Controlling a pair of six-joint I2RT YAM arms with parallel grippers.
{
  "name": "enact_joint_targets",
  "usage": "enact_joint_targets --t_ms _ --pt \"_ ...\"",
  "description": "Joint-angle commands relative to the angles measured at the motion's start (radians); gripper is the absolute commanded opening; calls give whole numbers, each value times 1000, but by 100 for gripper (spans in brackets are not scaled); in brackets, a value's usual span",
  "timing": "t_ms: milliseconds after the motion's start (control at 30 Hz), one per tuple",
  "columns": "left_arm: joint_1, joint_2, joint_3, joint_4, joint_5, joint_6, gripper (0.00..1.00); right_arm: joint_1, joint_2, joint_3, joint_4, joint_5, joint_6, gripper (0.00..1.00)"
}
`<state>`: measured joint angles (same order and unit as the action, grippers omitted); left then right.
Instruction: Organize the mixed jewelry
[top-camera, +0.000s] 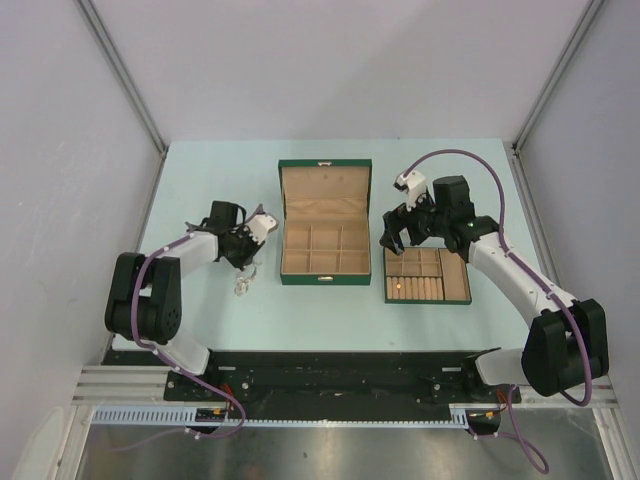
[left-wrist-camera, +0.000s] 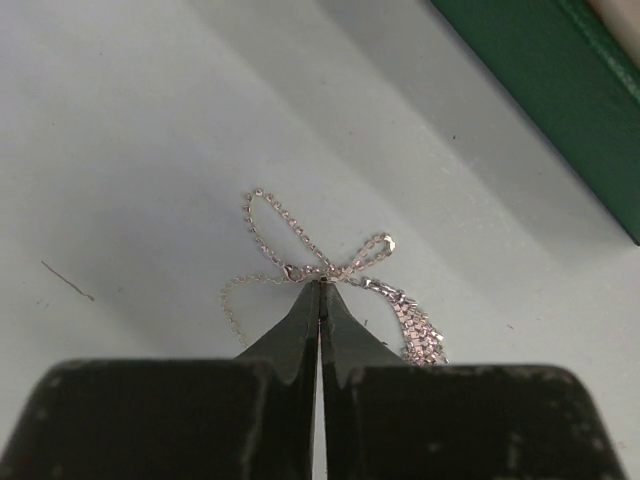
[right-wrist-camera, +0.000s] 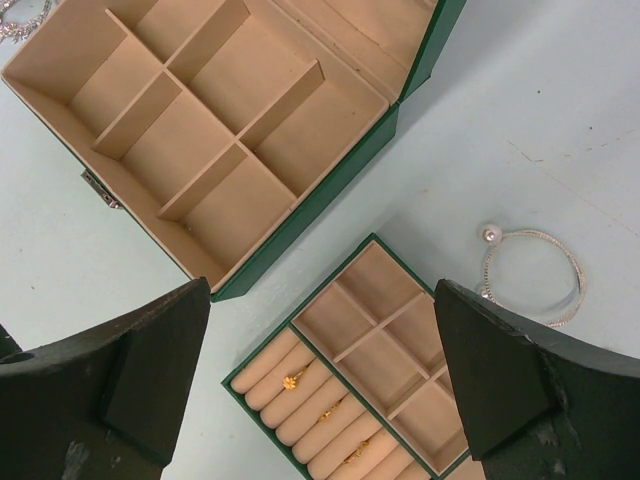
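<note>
One chain necklace (left-wrist-camera: 300, 235) lies crosswise, beaded end rightward, pinched in the shut left tool (left-wrist-camera: 320, 290); right tool (right-wrist-camera: 320, 385) gapes.

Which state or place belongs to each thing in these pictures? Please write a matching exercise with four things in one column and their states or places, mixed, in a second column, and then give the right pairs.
Things
1. left gripper
2. right gripper
3. green tan-lined jewelry box
4. thin silvery bangle with a pale bead

States or places
A. lid open, all compartments empty
B. fingers wide apart, holding nothing
C. lying on the table beside the flat green tray with tan ring rolls
D. fingers shut on the fine silvery chain necklace

Right pairs: 1-D, 2-B, 3-A, 4-C
</note>
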<state>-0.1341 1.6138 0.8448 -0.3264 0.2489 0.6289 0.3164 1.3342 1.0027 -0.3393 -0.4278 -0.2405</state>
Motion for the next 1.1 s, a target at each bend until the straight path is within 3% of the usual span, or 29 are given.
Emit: enact_joint_targets --t_ms 0,700,1000,1067 --pt "-1 60 -69 -79 -59 15 1 -5 -3 37 8 -14 -6 100" --pt "-1 -224 -50 -198 55 -18 0 -2 -3 39 8 -29 -5 100" --pt "-1 -230 -49 -186 47 -24 0 10 2 37 10 -25 -6 100" --pt "-2 -206 -47 -169 40 -24 5 12 0 37 11 -23 -6 100"
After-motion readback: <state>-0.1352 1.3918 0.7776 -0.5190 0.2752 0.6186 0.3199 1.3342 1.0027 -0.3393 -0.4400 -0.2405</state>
